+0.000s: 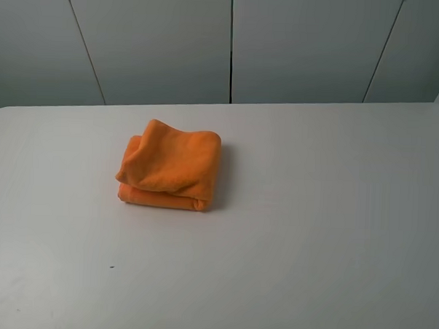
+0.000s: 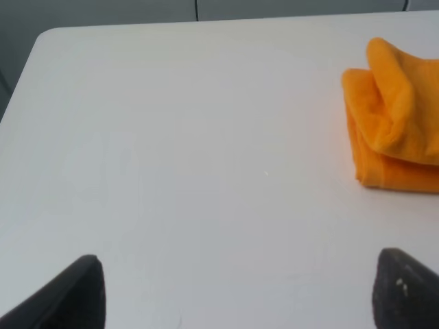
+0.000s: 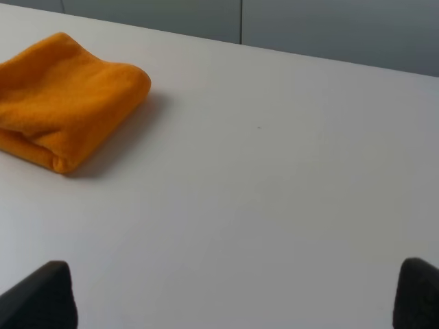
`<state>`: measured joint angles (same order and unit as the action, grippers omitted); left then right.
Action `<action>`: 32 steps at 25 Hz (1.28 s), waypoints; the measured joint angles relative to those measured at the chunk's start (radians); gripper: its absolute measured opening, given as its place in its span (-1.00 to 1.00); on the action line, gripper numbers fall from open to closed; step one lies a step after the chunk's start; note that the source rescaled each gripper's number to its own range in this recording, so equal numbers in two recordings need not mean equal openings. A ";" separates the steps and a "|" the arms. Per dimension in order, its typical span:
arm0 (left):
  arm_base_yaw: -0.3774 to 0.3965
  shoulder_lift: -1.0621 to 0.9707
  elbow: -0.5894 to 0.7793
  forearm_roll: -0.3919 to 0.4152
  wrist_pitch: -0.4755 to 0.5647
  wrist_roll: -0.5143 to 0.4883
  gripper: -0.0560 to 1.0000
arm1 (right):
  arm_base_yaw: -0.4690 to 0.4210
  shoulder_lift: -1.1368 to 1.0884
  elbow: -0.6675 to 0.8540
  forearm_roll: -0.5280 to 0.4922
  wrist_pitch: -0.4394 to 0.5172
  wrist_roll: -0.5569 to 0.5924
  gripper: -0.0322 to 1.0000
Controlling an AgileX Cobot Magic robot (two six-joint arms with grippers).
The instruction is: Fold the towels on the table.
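The orange towel lies folded into a thick, layered bundle on the white worktop, left of centre and toward the far edge. Its top layer looks loose and rumpled, though the folds are hard to count. The left end effector and right end effector both stand wide, empty, well apart from the towel.

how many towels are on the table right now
1. A single orange towel lies folded into a thick bundle on the white table, left of centre in the high view. Nothing else sits on the tabletop, though a second cloth folded inside the bundle could not be ruled out.
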<state>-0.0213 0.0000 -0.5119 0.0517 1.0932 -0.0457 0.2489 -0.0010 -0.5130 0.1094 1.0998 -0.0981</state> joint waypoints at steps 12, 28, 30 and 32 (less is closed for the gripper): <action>0.000 0.000 0.000 -0.001 -0.003 0.003 0.99 | -0.233 0.000 0.000 -0.041 0.000 -0.023 1.00; 0.000 0.000 0.000 -0.001 -0.003 0.003 0.99 | -0.237 0.000 0.000 -0.041 -0.002 -0.023 1.00; 0.000 0.000 0.000 -0.001 -0.003 0.003 0.99 | -0.237 0.000 0.000 -0.041 -0.002 -0.023 1.00; 0.000 0.000 0.000 -0.001 -0.003 0.003 0.99 | -0.237 0.000 0.000 -0.041 -0.002 -0.023 1.00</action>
<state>-0.0213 0.0000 -0.5119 0.0508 1.0901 -0.0429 0.0118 -0.0010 -0.5130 0.0683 1.0982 -0.1213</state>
